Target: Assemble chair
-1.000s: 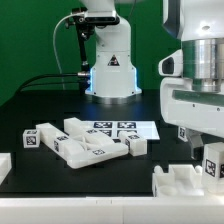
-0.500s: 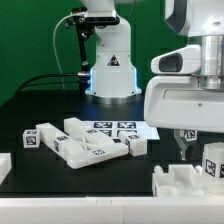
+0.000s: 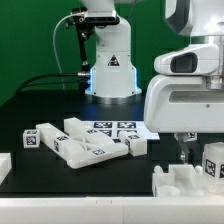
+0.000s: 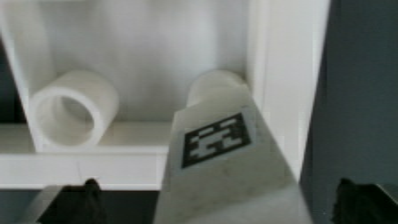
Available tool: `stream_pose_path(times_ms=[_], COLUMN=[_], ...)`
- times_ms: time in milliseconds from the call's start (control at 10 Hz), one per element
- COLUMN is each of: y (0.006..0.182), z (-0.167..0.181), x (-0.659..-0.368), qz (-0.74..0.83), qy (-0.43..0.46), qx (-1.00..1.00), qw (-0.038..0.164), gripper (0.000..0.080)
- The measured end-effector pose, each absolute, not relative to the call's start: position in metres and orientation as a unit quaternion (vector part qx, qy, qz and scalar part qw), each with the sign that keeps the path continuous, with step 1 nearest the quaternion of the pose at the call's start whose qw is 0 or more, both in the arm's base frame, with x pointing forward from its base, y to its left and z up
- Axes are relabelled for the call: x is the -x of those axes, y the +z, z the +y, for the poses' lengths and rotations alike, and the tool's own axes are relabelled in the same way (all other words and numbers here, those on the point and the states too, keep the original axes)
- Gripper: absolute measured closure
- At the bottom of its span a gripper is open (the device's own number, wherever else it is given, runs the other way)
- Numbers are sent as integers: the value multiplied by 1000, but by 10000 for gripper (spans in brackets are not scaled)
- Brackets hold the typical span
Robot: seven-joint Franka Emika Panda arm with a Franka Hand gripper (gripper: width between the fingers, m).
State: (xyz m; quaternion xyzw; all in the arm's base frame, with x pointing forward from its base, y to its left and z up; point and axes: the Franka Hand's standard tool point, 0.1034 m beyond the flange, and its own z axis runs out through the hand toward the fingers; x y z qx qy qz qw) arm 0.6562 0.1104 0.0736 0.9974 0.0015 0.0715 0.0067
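The chair's white tagged parts lie apart. A pile of panels and blocks sits at the exterior view's left, next to a tagged block. A chunky white piece stands in the foreground, with an upright tagged part by it. My gripper hangs over that part at the exterior view's right. In the wrist view the tagged part rises between my dark fingertips, with a gap on each side. My gripper is open and grips nothing. A round white peg lies in the recess behind.
The marker board lies flat behind the pile. The arm's white base stands at the back with cables trailing to the exterior view's left. A small white piece shows at the left edge.
The jaws have spread wider off the tagged part. The hand has turned in place.
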Motion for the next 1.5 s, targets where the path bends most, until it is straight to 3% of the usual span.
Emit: stream_pose_path(times_ms=[100, 300, 400, 500, 1000, 1200, 1400, 1500], y=[74, 73, 73, 73, 71, 71, 70, 70], z=[110, 110, 110, 110, 109, 107, 107, 107], x=[-656, -656, -656, -656, -654, -653, -653, -653], qz=[-11, -34, -70, -107, -486, -582, -597, -577], qy=[72, 72, 72, 71, 61, 48, 46, 47], qx=[-997, -997, -995, -992, -871, -810, -799, -813], qw=[6, 4, 1, -2, -40, -57, -59, -57], gripper=[171, 437, 437, 515, 515, 515, 515, 399])
